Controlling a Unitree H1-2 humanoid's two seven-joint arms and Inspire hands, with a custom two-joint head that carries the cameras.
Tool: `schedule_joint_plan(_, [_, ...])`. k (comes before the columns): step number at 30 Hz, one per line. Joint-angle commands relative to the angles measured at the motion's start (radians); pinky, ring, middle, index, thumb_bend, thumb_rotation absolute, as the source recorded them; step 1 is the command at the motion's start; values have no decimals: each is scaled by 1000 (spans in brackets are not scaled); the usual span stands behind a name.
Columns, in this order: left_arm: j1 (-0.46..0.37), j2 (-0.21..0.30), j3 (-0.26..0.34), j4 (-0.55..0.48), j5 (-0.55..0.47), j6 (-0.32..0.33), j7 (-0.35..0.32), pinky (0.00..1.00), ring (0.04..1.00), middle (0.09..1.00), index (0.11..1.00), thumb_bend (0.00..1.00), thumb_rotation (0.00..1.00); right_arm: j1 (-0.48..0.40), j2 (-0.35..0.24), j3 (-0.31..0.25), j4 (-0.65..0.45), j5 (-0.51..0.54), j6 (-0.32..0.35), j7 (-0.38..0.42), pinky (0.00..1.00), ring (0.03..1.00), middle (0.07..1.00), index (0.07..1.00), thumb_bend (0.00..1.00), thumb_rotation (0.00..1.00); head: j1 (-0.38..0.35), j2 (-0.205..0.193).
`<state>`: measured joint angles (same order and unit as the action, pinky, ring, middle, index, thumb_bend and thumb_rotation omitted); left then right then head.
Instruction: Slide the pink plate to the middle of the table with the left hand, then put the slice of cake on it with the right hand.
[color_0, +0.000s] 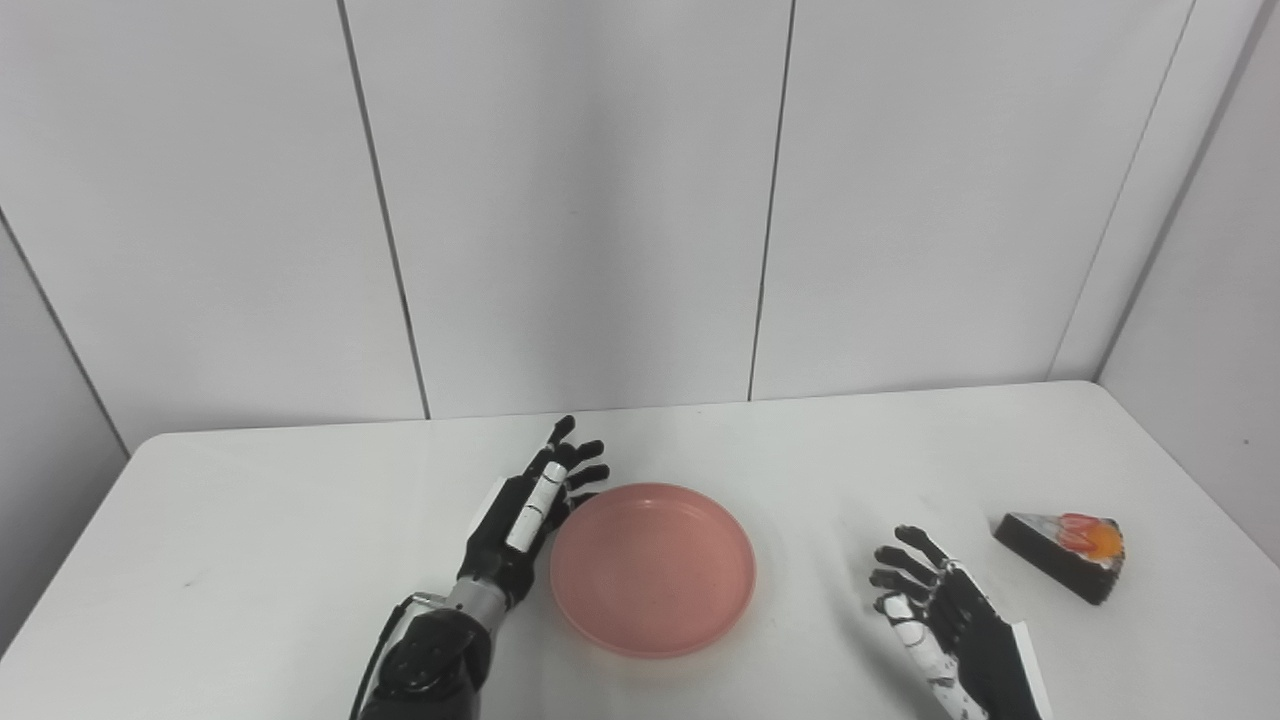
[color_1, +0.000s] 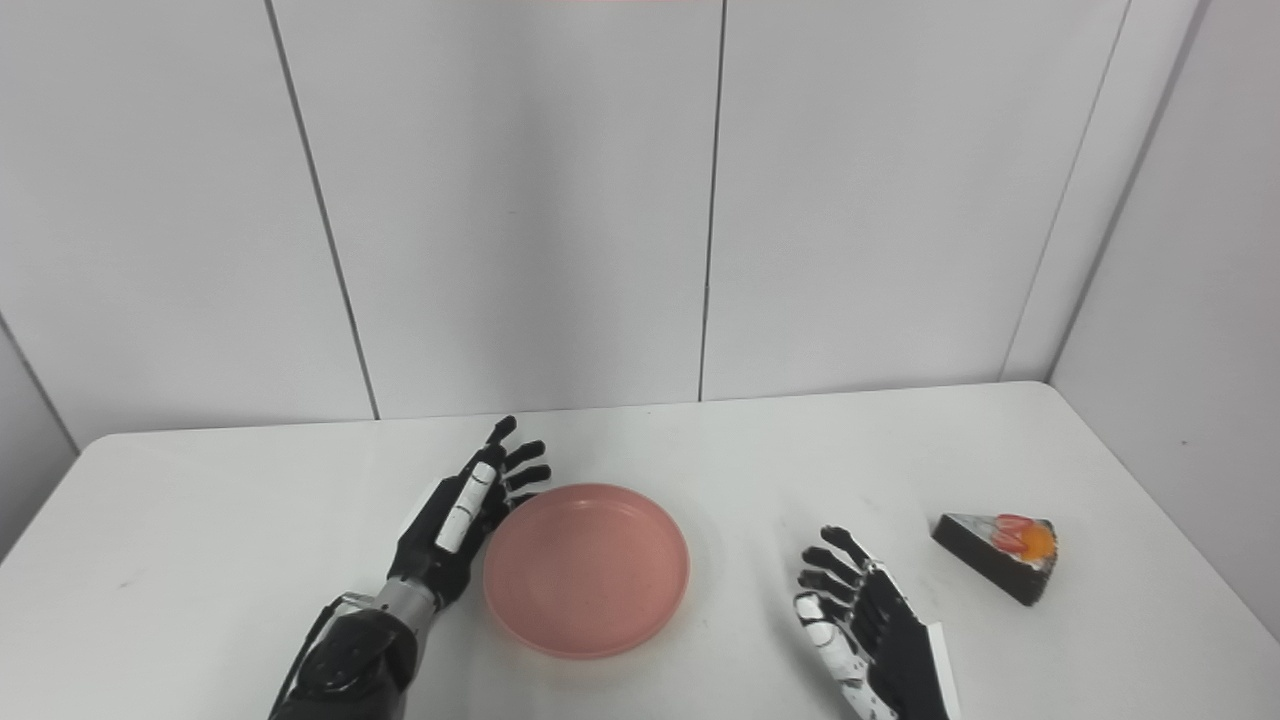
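**Plate near the middle, cake not yet lifted**

Hands first, nearest the robot: the right hand (color_0: 935, 615) hovers low over the table (color_0: 250, 560) with its fingers spread and nothing in it, between plate and cake but touching neither. The left hand (color_0: 530, 510) stands upright and open, fingers extended, its palm side against the left rim of the pink plate (color_0: 652, 568). The plate sits close to the table's centre, so the slide looks done or nearly so. What remains is the second half: the slice of cake (color_0: 1065, 553) lies on the table to the right, well apart from the plate. Only the right hand stands between cake and plate, and the plate is bare. Farther back there is only clear tabletop and the white panelled wall (color_0: 580, 200).
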<state>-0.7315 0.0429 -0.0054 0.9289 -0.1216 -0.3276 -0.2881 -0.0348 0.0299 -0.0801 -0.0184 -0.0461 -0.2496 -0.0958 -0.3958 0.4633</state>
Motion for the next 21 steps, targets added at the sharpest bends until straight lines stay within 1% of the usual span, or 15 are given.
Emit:
schedule_joint_plan(1, [41, 13, -1, 20, 0, 37, -18, 728, 839, 885, 965, 828, 850, 45, 22, -2, -18, -22, -20, -30, 632, 699, 738, 793, 692, 657, -13, -1])
schedule_joint_plan(3, [40, 17, 0, 27, -1, 33, -23, 722, 834, 882, 966, 826, 853, 45, 16, -10, -76, -63, 21, -43, 644, 713, 748, 799, 711, 674, -26, -3])
schedule_joint_plan(5, [39, 21, 2, 28, -2, 33, -27, 714, 830, 880, 967, 816, 858, 42, 0, -17, -113, -94, 35, -47, 655, 733, 768, 810, 727, 692, -34, -5])
schedule_joint_plan(7, [38, 26, 6, 25, -4, 39, -29, 714, 832, 884, 970, 806, 861, 36, -32, -28, -143, -145, 40, -52, 640, 733, 782, 824, 733, 729, -41, -6])
schedule_joint_plan(9, [36, 32, 10, 28, -7, 39, -35, 715, 837, 888, 971, 806, 860, 35, -63, -30, -174, -220, 57, -51, 635, 744, 801, 841, 717, 772, -57, -9])
schedule_joint_plan(10, [33, 38, 13, 35, -9, 35, -42, 716, 838, 889, 972, 807, 859, 32, -92, -31, -199, -290, 76, -48, 635, 747, 807, 846, 711, 785, -79, -12])
schedule_joint_plan(11, [31, 42, 15, 40, -11, 32, -49, 724, 842, 890, 973, 830, 853, 30, -113, -31, -218, -340, 90, -48, 646, 750, 816, 849, 700, 821, -82, -12])
schedule_joint_plan(12, [28, 48, 19, 50, -15, 27, -56, 728, 844, 891, 974, 842, 850, 24, -141, -33, -243, -395, 118, -39, 651, 751, 822, 851, 694, 840, -106, -15])
schedule_joint_plan(13, [25, 52, 21, 57, -18, 23, -61, 742, 843, 880, 971, 862, 843, 21, -160, -34, -260, -430, 139, -33, 715, 791, 846, 850, 708, 870, -106, -15])
schedule_joint_plan(14, [21, 57, 26, 69, -23, 19, -68, 747, 842, 877, 971, 869, 840, 16, -180, -35, -281, -469, 167, -25, 737, 804, 854, 850, 712, 881, -127, -18])
schedule_joint_plan(15, [18, 60, 30, 78, -27, 16, -74, 749, 839, 873, 967, 875, 832, 13, -193, -35, -296, -494, 187, -20, 747, 816, 858, 844, 719, 880, -127, -18])
schedule_joint_plan(16, [13, 63, 35, 92, -32, 10, -79, 743, 834, 870, 965, 873, 824, 8, -212, -38, -315, -536, 212, -16, 744, 821, 855, 837, 728, 873, -143, -20])
schedule_joint_plan(18, [6, 68, 40, 113, -36, -4, -86, 734, 830, 869, 964, 868, 819, -3, -241, -44, -345, -609, 259, -6, 734, 819, 849, 832, 736, 864, -154, -23])
schedule_joint_plan(19, [4, 70, 41, 122, -35, -11, -88, 727, 825, 866, 964, 871, 818, -7, -253, -47, -357, -639, 278, 0, 726, 817, 844, 831, 759, 864, -154, -23])
schedule_joint_plan(21, [-3, 73, 41, 142, -36, -26, -100, 731, 825, 867, 965, 867, 814, -19, -293, -60, -366, -701, 312, 16, 706, 810, 842, 835, 775, 852, -157, -25])
